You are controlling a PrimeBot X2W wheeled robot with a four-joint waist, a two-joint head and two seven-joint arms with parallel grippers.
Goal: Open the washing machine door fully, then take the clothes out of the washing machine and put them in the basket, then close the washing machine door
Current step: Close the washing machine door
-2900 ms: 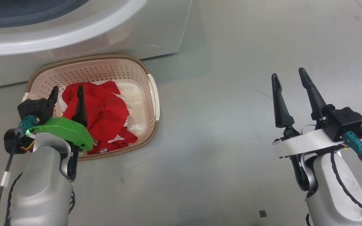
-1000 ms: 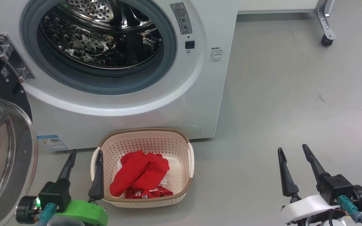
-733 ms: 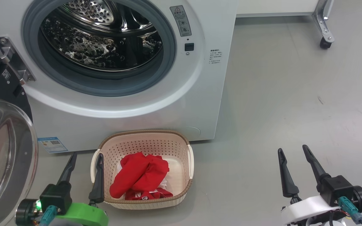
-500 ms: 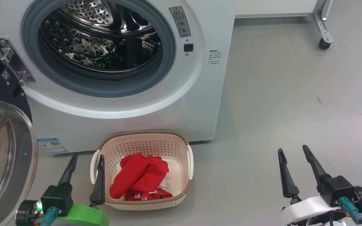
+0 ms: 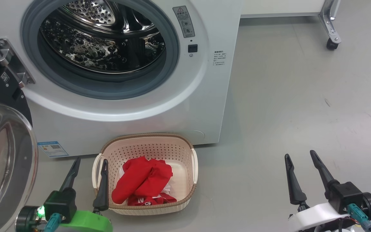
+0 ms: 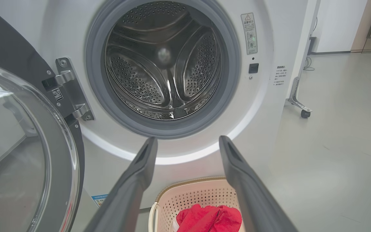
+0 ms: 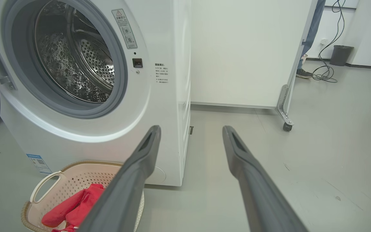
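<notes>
At far left, washing machine door (image 5: 5, 154): swung wide open on its metal hinge (image 5: 11, 62), clear of the drum mouth, glass bowl side facing the room.
Left gripper (image 5: 91, 160): low at the bottom edge, between door and basket; jaws spread wide, gripping nothing; right finger just beside the basket's left handle (image 5: 94, 166).
Blue sticker (image 5: 52, 148): low on the machine front, just above the left gripper.
Washing machine (image 5: 172, 106): white, mouth uncovered, ringed by a grey seal (image 5: 169, 64); shiny perforated steel drum (image 5: 101, 42) inside.
Basket (image 5: 150, 138): on the floor, just in front of the machine's foot, below the drum mouth.
Clothes (image 5: 143, 180): bunched red fabric with some white, lying inside the basket, toward its left and near side.
Right gripper (image 5: 299, 154): lower right, well apart from the basket, over grey floor (image 5: 285, 96); jaws spread wide, empty.
Caster (image 5: 330, 44): upper right, under a metal leg, beyond the machine.
</notes>
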